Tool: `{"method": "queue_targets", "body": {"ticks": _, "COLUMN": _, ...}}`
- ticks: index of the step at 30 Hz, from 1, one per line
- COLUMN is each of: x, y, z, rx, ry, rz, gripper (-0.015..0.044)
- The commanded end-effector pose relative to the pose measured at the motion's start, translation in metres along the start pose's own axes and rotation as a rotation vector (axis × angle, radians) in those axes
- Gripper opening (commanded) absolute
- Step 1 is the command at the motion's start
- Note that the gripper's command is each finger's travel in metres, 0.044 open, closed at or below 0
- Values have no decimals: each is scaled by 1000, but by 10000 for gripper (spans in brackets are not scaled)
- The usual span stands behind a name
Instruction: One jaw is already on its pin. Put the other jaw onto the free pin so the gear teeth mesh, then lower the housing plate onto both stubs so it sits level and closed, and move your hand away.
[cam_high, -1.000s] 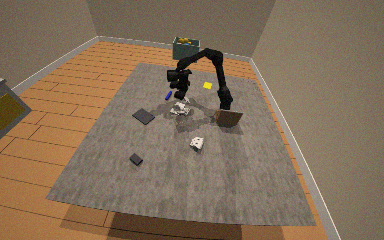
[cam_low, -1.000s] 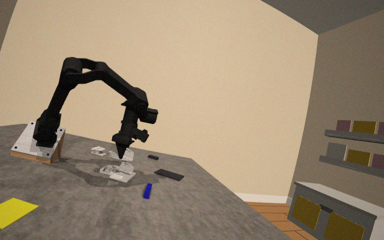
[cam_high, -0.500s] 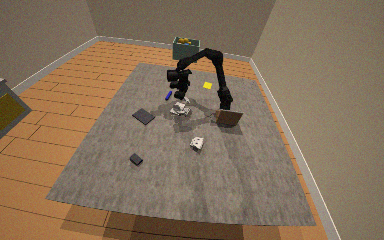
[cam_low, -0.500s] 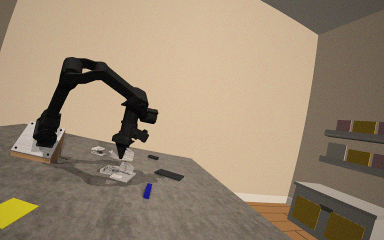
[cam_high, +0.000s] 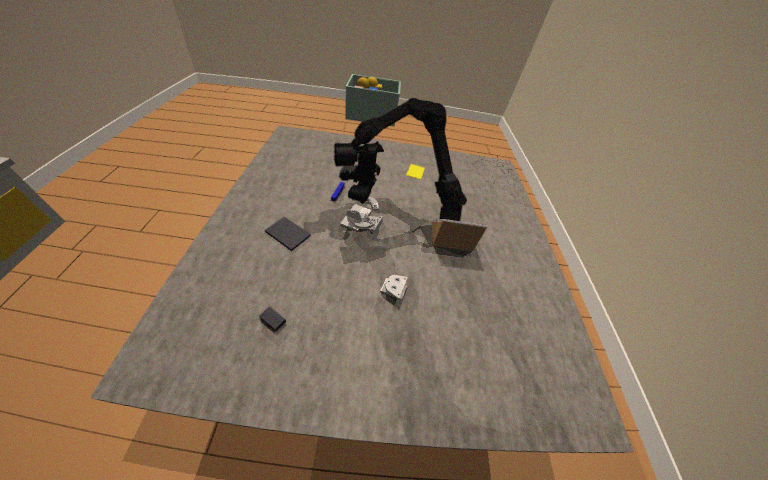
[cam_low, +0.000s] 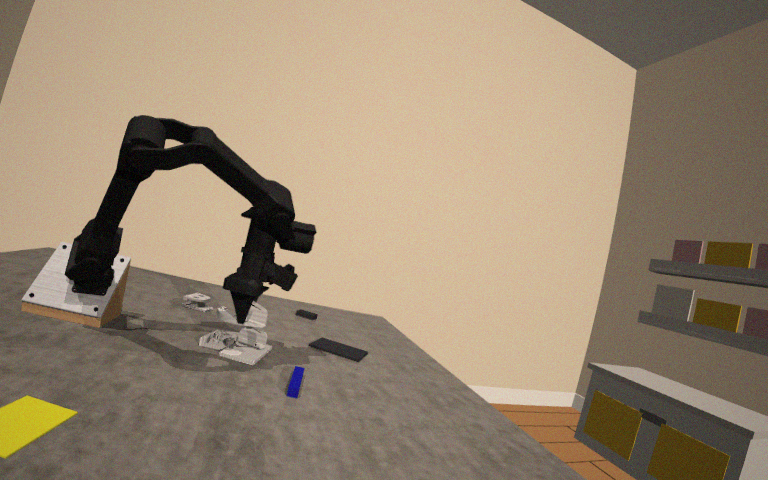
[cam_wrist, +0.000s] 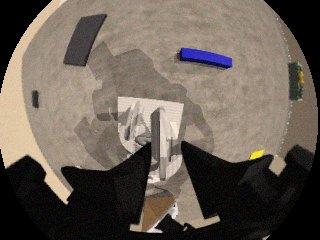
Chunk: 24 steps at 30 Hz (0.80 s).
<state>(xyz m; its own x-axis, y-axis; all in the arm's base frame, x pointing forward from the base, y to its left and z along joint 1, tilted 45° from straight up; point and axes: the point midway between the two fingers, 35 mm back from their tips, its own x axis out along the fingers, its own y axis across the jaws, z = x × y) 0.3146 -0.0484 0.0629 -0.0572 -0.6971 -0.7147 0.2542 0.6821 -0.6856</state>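
My gripper is shut on a white jaw, which hangs above the white base. In the wrist view the held jaw shows as a narrow upright strip between the fingertips, in front of the base. The other jaw sits on the base, on the left side in the wrist view. Pins and gear teeth are too small or hidden to tell. The white housing plate stands apart, with two holes showing in the top view.
A dark flat slab and a blue bar lie near the base. A small dark block lies farther off. A yellow square lies behind.
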Motion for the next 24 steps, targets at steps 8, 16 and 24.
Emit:
{"method": "queue_targets", "body": {"ticks": 8, "x": 19, "y": -1, "z": 0, "rx": -5, "ry": 0, "rz": -7, "gripper": 134}}
{"method": "queue_targets", "body": {"ticks": 16, "x": 31, "y": -2, "z": 0, "rx": -5, "ry": 0, "rz": -8, "gripper": 134}}
{"method": "queue_targets", "body": {"ticks": 24, "x": 40, "y": -2, "z": -1, "rx": -5, "ry": -1, "rz": -10, "gripper": 134}}
